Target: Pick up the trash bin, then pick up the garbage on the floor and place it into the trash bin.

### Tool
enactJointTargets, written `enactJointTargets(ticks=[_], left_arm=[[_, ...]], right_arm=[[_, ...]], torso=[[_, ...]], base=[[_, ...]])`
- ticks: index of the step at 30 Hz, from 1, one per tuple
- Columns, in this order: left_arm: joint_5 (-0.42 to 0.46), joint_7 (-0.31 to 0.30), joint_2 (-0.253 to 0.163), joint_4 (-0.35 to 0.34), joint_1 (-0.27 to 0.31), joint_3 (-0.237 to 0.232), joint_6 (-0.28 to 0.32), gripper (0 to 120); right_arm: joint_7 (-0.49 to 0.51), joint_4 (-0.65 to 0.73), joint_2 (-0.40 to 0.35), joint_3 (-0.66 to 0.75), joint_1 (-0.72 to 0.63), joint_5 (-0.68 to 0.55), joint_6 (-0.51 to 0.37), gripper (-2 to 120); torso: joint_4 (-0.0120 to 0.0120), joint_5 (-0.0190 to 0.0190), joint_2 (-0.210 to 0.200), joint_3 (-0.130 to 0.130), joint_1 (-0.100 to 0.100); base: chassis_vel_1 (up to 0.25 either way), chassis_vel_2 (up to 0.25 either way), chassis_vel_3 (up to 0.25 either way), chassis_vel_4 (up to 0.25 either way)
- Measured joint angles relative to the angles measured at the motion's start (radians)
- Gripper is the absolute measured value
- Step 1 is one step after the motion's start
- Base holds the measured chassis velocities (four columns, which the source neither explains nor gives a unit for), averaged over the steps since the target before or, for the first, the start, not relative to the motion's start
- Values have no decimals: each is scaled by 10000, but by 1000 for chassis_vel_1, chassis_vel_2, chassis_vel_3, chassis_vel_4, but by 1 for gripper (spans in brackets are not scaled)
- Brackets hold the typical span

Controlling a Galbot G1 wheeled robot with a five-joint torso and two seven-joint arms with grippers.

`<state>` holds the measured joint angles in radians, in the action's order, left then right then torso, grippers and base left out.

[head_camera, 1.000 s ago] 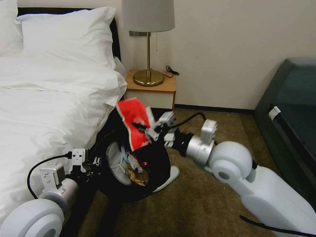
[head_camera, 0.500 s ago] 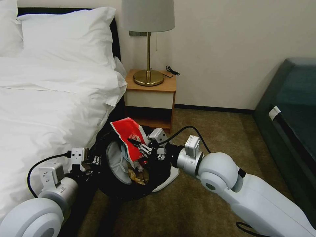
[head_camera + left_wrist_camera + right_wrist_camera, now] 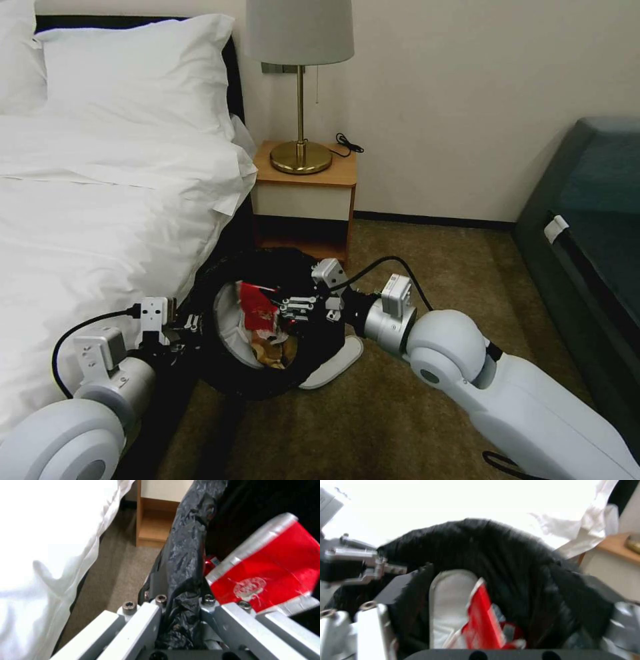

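Observation:
The black trash bin hangs tilted beside the bed, its mouth facing me. My left gripper is shut on its bag-lined rim, with the crinkled black bag pinched between the fingers. A red snack wrapper lies inside the bin on other garbage, next to a white slipper. My right gripper is at the bin's mouth, open, its fingers spread wide either side of the wrapper. Another white slipper lies on the carpet under the right wrist.
The white bed fills the left side. A wooden nightstand with a brass lamp stands by the wall behind the bin. A dark sofa lines the right. Carpet lies between.
My right gripper came down from above the bin to its mouth with the red wrapper and opened. The wrapper now lies inside the bin. The left arm held still.

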<state>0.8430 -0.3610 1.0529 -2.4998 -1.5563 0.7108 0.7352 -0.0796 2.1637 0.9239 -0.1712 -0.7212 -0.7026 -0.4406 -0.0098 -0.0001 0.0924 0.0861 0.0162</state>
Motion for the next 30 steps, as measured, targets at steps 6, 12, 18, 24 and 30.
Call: enactJointTargets(ticks=[6,12,18,24,30], left_arm=[[53,7,12,-1,64,48,0,2],[56,18,41,0,98,29,0,2],[70,21,35,0,110,62,0,2],[73,23,63,-1,104,68,0,2],[10,20,179,-1,-47,186,0,2]], right_arm=[[126,81,72,110,232,-342,-3,100],[304,227,122,497,336,-937,112,100],[888,672,150,1588,634,-2544,95,100],[1288,627,-1,2822,655,-3178,-45,100],[1630,-90,-412,3744,-480,-2543,222,100]], torso=[[-1,1,0,0,0],[-1,1,0,0,0],[0,1,0,0,0],[0,0,0,0,-1],[0,2,0,0,0]], base=[[0,0,0,0],[0,0,0,0],[0,0,0,0],[0,0,0,0],[0,0,0,0]])
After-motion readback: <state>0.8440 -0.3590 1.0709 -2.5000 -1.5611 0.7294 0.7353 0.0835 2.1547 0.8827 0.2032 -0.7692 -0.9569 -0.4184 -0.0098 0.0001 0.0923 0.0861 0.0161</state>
